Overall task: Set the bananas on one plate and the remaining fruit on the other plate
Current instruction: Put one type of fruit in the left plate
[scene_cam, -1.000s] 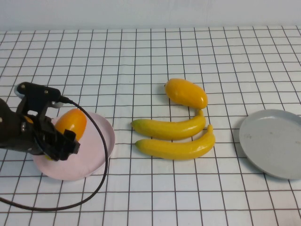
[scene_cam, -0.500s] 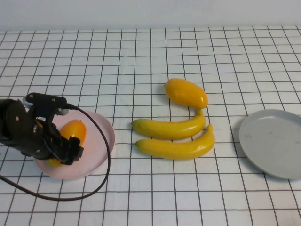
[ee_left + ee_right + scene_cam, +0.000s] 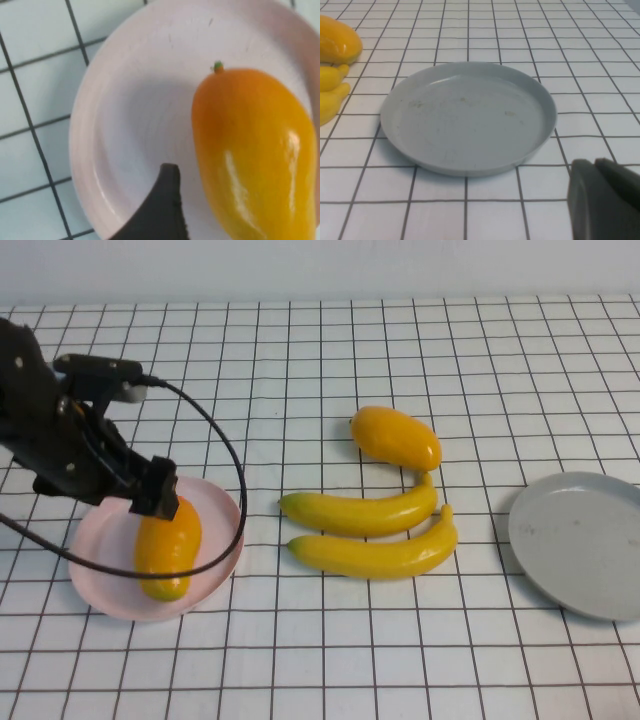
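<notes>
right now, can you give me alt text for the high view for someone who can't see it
The left pincer, open, hangs over the pale pink plate, where one orange mango-like fruit lies. In the middle of the gridded table, two bananas lie side by side with a second mango-like fruit just behind them. The grey plate on the right is bare; the right pincer is out of view.

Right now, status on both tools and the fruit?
Left tool open above pink plate, mango released on it. Right tool shut, parked near grey plate. Second mango, both bananas untouched.
</notes>
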{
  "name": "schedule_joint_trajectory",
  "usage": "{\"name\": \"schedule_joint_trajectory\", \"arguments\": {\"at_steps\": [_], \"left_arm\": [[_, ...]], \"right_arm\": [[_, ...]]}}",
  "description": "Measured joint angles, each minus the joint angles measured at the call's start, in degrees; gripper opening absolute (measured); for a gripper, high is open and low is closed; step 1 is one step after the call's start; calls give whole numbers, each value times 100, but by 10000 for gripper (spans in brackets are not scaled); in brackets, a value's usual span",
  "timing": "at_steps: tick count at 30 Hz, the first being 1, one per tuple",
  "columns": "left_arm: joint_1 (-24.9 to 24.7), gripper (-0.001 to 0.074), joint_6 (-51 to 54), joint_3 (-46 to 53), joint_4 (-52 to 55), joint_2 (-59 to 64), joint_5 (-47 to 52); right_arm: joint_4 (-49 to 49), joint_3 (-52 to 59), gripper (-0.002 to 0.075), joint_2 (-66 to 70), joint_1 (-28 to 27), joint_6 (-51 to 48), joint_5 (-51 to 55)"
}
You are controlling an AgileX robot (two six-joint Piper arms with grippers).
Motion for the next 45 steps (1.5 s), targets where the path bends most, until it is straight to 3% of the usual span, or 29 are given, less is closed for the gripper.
{"name": "schedule_joint_trajectory", "arguments": {"at_steps": [6, 17, 25, 29, 34, 36, 45], "left_arm": [[0, 668, -435, -1121, -464, 26, 179], [-881, 668, -1564, -1668, -669, 418, -1828], [-1398, 668, -1865, -2719, -705, 1922, -1492], [-1625, 668, -277, -3627, -705, 2508, -905], [-2007, 668, 3825, -4256, -695, 2949, -251], [-2140, 668, 4759, -4331, -673, 3066, -210], [-2107, 668, 6193, -4555, -803, 3549, -238]], "right_arm": [[0, 0, -16, 0, 0, 0, 0], [0, 0, -16, 0, 0, 0, 0], [0, 0, -17, 0, 0, 0, 0], [0, 0, -16, 0, 0, 0, 0], [0, 0, -16, 0, 0, 0, 0], [0, 0, -16, 0, 0, 0, 0], [0, 0, -16, 0, 0, 0, 0]]}}
